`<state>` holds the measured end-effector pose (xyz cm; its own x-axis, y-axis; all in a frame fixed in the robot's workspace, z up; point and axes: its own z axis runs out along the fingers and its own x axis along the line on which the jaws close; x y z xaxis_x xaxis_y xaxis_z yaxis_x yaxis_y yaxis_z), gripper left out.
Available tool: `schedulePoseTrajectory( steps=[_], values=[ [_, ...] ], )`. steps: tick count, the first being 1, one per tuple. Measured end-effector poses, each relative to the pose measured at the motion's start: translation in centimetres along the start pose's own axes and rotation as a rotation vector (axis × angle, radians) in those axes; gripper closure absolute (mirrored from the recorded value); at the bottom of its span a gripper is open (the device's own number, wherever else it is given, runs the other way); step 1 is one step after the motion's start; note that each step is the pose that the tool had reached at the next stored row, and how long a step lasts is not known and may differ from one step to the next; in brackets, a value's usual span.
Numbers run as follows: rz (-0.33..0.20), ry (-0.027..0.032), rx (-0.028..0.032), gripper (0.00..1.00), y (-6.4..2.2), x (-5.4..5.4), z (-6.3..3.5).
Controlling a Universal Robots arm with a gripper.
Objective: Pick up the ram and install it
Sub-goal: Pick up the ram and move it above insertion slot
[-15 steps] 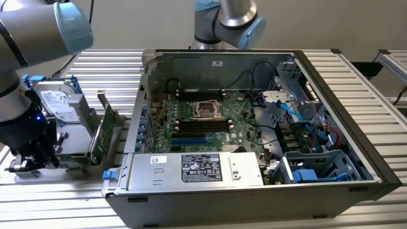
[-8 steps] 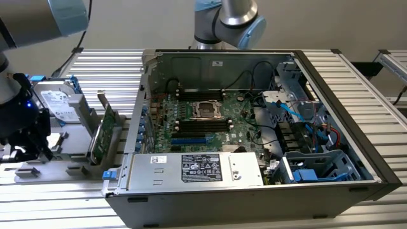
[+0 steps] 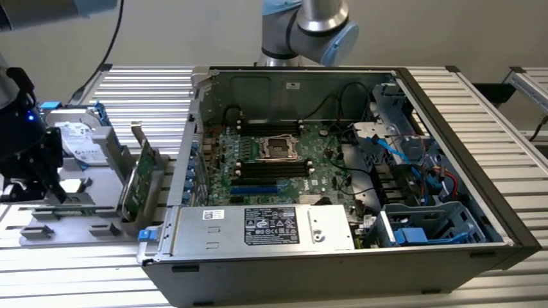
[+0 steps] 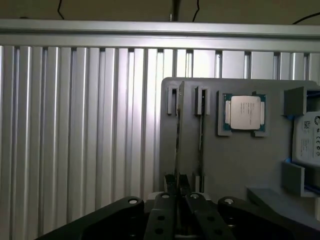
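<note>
1. At the exterior view's left, the gripper (image 4: 179, 200) has its fingers pinched together on the ram (image 4: 178, 130). The ram is lifted above the grey holder (image 4: 235, 165).
2. The stick is thin, so a tilted push could jam it in a memory slot or let it slip.
3. Just right stands a green expansion card (image 3: 137, 176). A low sweep toward the case could strike it.
4. Further right, the motherboard (image 3: 256, 186) and its black memory slots (image 3: 272, 168) sit deep inside the open computer case (image 3: 479, 192). A skewed stick could miss a slot or catch the wall.
</note>
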<state>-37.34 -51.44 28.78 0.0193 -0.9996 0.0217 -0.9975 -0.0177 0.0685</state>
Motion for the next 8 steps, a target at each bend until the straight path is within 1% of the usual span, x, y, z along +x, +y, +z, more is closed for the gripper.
schedulePoseTrajectory(
  steps=[5,8],
  values=[
    [-0.005,0.0004,-0.0065,0.86,-1.32,0.1,-2.34],
    [-0.008,0.0003,-0.0104,0.86,-2.28,0.1,-3.78]
  ],
)
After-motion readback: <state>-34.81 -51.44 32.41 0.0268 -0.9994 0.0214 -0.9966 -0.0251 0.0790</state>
